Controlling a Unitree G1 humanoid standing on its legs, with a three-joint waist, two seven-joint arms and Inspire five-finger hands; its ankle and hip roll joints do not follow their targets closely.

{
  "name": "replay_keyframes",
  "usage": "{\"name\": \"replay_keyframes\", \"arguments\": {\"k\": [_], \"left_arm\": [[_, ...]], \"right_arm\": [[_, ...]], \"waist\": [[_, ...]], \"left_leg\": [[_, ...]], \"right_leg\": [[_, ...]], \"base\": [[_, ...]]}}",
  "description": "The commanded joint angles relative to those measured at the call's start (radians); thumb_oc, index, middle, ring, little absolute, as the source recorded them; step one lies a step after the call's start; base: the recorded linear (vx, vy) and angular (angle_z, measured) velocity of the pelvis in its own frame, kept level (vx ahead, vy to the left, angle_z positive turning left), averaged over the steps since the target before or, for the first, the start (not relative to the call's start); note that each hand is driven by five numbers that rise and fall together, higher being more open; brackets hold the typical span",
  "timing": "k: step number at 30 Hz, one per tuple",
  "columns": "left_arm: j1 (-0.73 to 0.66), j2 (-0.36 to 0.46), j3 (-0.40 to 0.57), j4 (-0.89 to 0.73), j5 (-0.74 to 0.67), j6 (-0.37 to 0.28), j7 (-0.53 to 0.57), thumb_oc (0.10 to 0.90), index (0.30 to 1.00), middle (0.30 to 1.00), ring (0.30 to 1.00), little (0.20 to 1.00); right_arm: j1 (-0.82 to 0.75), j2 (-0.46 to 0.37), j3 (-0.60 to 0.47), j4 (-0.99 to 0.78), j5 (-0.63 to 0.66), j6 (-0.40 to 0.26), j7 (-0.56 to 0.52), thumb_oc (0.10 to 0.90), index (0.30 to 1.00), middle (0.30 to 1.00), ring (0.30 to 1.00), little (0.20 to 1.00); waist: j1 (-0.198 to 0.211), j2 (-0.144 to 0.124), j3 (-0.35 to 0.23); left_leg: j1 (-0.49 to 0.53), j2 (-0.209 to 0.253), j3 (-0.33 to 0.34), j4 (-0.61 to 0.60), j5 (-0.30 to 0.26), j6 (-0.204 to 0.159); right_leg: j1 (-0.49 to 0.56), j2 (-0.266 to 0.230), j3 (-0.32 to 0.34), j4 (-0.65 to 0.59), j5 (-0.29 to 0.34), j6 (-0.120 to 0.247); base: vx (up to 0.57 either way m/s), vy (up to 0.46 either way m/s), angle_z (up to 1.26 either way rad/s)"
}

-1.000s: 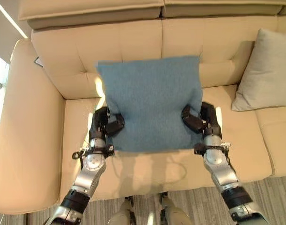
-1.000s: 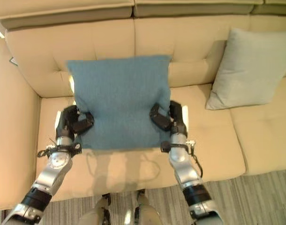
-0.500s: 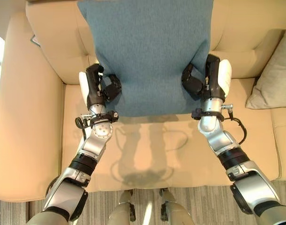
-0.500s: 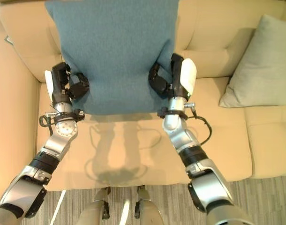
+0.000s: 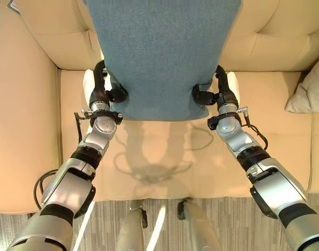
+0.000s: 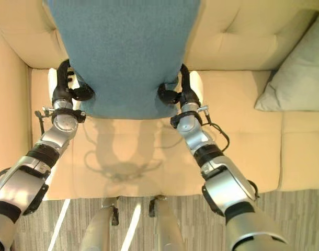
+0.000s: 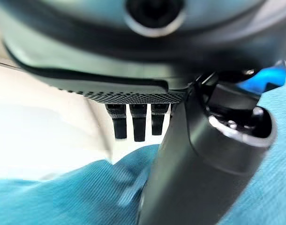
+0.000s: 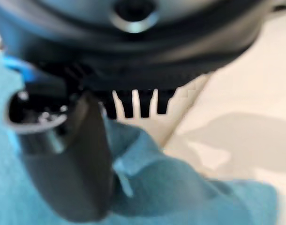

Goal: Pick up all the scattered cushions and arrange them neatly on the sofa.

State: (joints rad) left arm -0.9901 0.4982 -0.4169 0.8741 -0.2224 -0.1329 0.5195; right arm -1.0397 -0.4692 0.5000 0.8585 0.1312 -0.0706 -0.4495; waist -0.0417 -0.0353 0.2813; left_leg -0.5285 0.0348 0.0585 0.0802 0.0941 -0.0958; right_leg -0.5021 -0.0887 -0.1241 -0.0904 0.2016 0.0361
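Blue cushion (image 5: 162,52) set on the sofa (image 5: 34,120) seat, left hand (image 5: 99,91) and right hand (image 5: 219,94) each letting go of its lower corners, thumbs in front, fingers (image 7: 133,124) behind.

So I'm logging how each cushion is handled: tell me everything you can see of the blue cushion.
The blue cushion is a squarish, soft pad in teal-blue ribbed-looking fabric, plain, with no pattern. It stands in front of the sofa's backrest, its lower edge on the seat. The left hand and right hand are letting go of its lower corners. Its top runs out of view.
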Motion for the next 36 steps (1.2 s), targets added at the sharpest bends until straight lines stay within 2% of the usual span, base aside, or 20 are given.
{"name": "replay_keyframes", "arguments": {"k": [1,3,5,6,9,10,11,12,15,18,21,23,28,29,31,33,36], "left_arm": [[-0.076,0.038,-0.023,-0.012,0.049,-0.093,-0.002,0.8,0.9,0.9,0.9,0.9],[-0.016,0.048,0.01,-0.038,0.049,-0.095,-0.006,0.8,0.9,0.9,0.9,0.9],[0.104,0.066,0.082,-0.117,0.027,-0.11,-0.025,0.8,0.9,0.9,0.9,0.9],[0.106,0.066,0.082,-0.118,0.027,-0.109,-0.025,0.8,0.9,0.9,0.9,0.9],[0.29,0.084,0.169,-0.251,0.02,-0.127,-0.059,0.8,0.9,0.9,0.9,0.9],[0.358,0.081,0.201,-0.301,0.018,-0.131,-0.075,0.8,0.9,0.9,0.9,0.9],[0.491,0.068,0.259,-0.376,0.022,-0.138,-0.098,0.8,0.9,0.9,0.9,0.9],[0.495,0.068,0.26,-0.379,0.023,-0.137,-0.098,0.8,0.9,0.9,0.9,0.9],[0.681,0.044,0.349,-0.458,0.026,-0.136,-0.144,0.8,0.9,0.9,0.9,0.9],[0.815,0.027,0.404,-0.472,0.026,-0.124,-0.183,0.8,0.9,0.9,0.9,0.9],[0.978,-0.018,0.443,-0.434,0.063,-0.096,-0.229,0.8,0.9,0.9,0.9,0.9],[1.037,-0.047,0.452,-0.404,0.087,-0.076,-0.248,0.8,0.9,0.9,0.9,0.9],[1.109,-0.1,0.442,-0.292,0.111,-0.044,-0.276,0.8,0.9,0.9,0.9,0.9],[1.131,-0.135,0.434,-0.228,0.102,-0.028,-0.291,0.8,0.9,0.9,0.9,0.9],[1.131,-0.135,0.434,-0.227,0.102,-0.029,-0.291,0.8,0.9,0.9,0.9,0.9],[1.151,-0.184,0.416,-0.069,0.109,-0.004,-0.312,0.8,0.9,0.9,0.9,0.9],[1.146,-0.205,0.416,0.017,0.094,0.006,-0.328,0.8,0.9,0.9,0.9,0.9]], "right_arm": [[-0.035,0.009,-0.023,-0.068,-0.036,-0.082,-0.005,0.8,0.9,0.9,0.9,0.9],[0.03,-0.004,-0.057,-0.119,-0.048,-0.085,0.001,0.8,0.9,0.9,0.9,0.9],[0.164,-0.034,-0.129,-0.204,-0.058,-0.095,0.013,0.8,0.9,0.9,0.9,0.9],[0.167,-0.034,-0.129,-0.207,-0.058,-0.094,0.013,0.8,0.9,0.9,0.9,0.9],[0.353,-0.064,-0.223,-0.301,-0.075,-0.099,0.038,0.8,0.9,0.9,0.9,0.9],[0.42,-0.065,-0.254,-0.329,-0.083,-0.098,0.048,0.8,0.9,0.9,0.9,0.9],[0.549,-0.063,-0.322,-0.378,-0.097,-0.102,0.069,0.8,0.9,0.9,0.9,0.9],[0.553,-0.063,-0.322,-0.381,-0.098,-0.101,0.069,0.8,0.9,0.9,0.9,0.9],[0.736,-0.061,-0.421,-0.413,-0.111,-0.102,0.096,0.8,0.9,0.9,0.9,0.9],[0.846,-0.046,-0.478,-0.412,-0.111,-0.097,0.126,0.8,0.9,0.9,0.9,0.9],[0.971,-0.018,-0.539,-0.404,-0.105,-0.093,0.159,0.8,0.9,0.9,0.9,0.9],[1.022,-0.007,-0.558,-0.39,-0.119,-0.085,0.17,0.8,0.9,0.9,0.9,0.9],[1.091,0.019,-0.566,-0.323,-0.128,-0.071,0.187,0.8,0.9,0.9,0.9,0.9],[1.112,0.037,-0.553,-0.282,-0.139,-0.066,0.195,0.8,0.9,0.9,0.9,0.9],[1.111,0.037,-0.553,-0.281,-0.138,-0.066,0.195,0.8,0.9,0.9,0.9,0.9],[1.13,0.069,-0.514,-0.183,-0.15,-0.058,0.21,0.8,0.9,0.9,0.9,0.9],[1.133,0.078,-0.492,-0.14,-0.162,-0.051,0.217,0.8,0.9,0.9,0.9,0.9]], "waist": [[0.017,-0.023,-0.125],[0.013,-0.022,-0.133],[0.009,-0.023,-0.148],[0.009,-0.023,-0.149],[0.006,-0.025,-0.168],[0.005,-0.025,-0.172],[0.002,-0.027,-0.183],[0.002,-0.027,-0.184],[-0.005,-0.03,-0.197],[-0.011,-0.027,-0.21],[-0.018,-0.015,-0.226],[-0.021,-0.012,-0.237],[-0.033,-0.009,-0.247],[-0.041,-0.011,-0.25],[-0.04,-0.011,-0.247],[-0.058,-0.02,-0.248],[-0.062,-0.022,-0.244]], "left_leg": [[0.055,0.002,0.023,-0.167,0.027,0.012],[0.068,0.003,0.028,-0.167,0.023,0.012],[0.093,0.004,0.032,-0.167,0.014,0.013],[0.093,0.005,0.032,-0.167,0.014,0.013],[0.127,0.01,0.038,-0.167,0.002,0.016],[0.141,0.011,0.04,-0.167,-0.002,0.018],[0.17,0.013,0.047,-0.167,-0.011,0.021],[0.171,0.013,0.047,-0.167,-0.012,0.021],[0.224,0.016,0.057,-0.167,-0.024,0.025],[0.268,0.02,0.064,-0.167,-0.028,0.028],[0.342,0.025,0.076,-0.167,-0.045,0.03],[0.368,0.027,0.082,-0.167,-0.047,0.031],[0.42,0.033,0.093,-0.167,-0.056,0.027],[0.439,0.038,0.1,-0.167,-0.057,0.024],[0.443,0.038,0.101,-0.167,-0.057,0.024],[0.487,0.051,0.118,-0.167,-0.064,0.022],[0.519,0.058,0.126,-0.167,-0.066,0.022]], "right_leg": [[0.018,0.025,0.012,0.003,-0.065,0.117],[0.031,0.026,0.011,0.003,-0.07,0.116],[0.055,0.025,0.009,0.003,-0.077,0.114],[0.055,0.025,0.01,0.003,-0.077,0.114],[0.092,0.024,0.007,0.003,-0.088,0.114],[0.106,0.025,0.007,0.003,-0.092,0.113],[0.134,0.025,0.002,0.003,-0.1,0.113],[0.135,0.025,0.003,0.003,-0.101,0.113],[0.187,0.027,-0.001,0.003,-0.115,0.113],[0.227,0.026,-0.001,0.003,-0.125,0.11],[0.298,0.028,0.001,0.003,-0.146,0.108],[0.323,0.027,-0.001,0.003,-0.149,0.109],[0.376,0.03,-0.001,0.003,-0.158,0.106],[0.397,0.036,0.003,0.003,-0.162,0.102],[0.4,0.036,0.004,0.003,-0.163,0.102],[0.435,0.052,0.025,0.003,-0.179,0.094],[0.455,0.06,0.04,0.003,-0.189,0.089]], "base": [[0.01,0.015,-0.04],[0.03,0.009,-0.2],[0.04,0.004,-0.27],[0.03,-0.002,-0.07],[0.06,-0.005,0.14],[0.1,-0.009,0.1],[0.08,-0.005,-0.05],[0.08,-0.008,-0.1],[0.07,-0.015,0.03],[0.07,-0.02,-0.05],[0.08,-0.014,-0.24],[0.04,-0.018,-0.21],[0.02,-0.037,-0.09],[0.02,-0.064,-0.07],[0.0,-0.045,-0.05],[-0.01,-0.082,-0.07],[0.01,-0.043,-0.15]]}}
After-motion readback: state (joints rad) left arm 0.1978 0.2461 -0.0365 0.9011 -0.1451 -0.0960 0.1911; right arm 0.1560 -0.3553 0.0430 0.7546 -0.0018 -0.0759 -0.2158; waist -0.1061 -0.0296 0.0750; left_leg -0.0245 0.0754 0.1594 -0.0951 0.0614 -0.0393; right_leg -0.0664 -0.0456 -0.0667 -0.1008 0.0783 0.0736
